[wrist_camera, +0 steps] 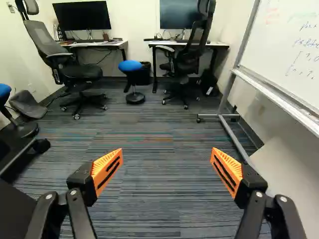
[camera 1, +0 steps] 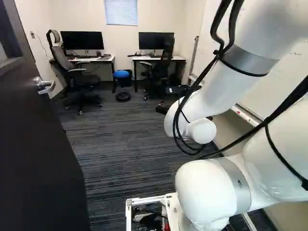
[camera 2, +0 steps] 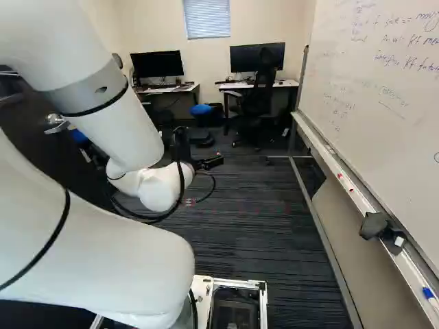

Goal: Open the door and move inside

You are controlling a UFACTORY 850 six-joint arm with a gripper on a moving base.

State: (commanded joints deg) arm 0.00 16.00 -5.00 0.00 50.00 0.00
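Observation:
The dark door (camera 1: 36, 139) stands swung open along the left side of the left base view, its silver lever handle (camera 1: 44, 85) on the face toward the room. My gripper (camera 2: 209, 163) shows small and dark beyond the white wrist in the right base view, to the right of the door handle (camera 2: 55, 123) and apart from it. In the wrist view the gripper (wrist_camera: 167, 172) is open, its orange pads wide apart with only carpet beyond and nothing between them.
Carpeted floor (camera 1: 120, 139) stretches ahead. Two desks with monitors (camera 1: 82, 40), office chairs (camera 1: 77, 72) and a blue stool (wrist_camera: 130, 66) stand toward the far wall. A whiteboard (camera 2: 384, 96) on a metal frame with a tray (camera 2: 343, 181) runs along the right side, close to the arm.

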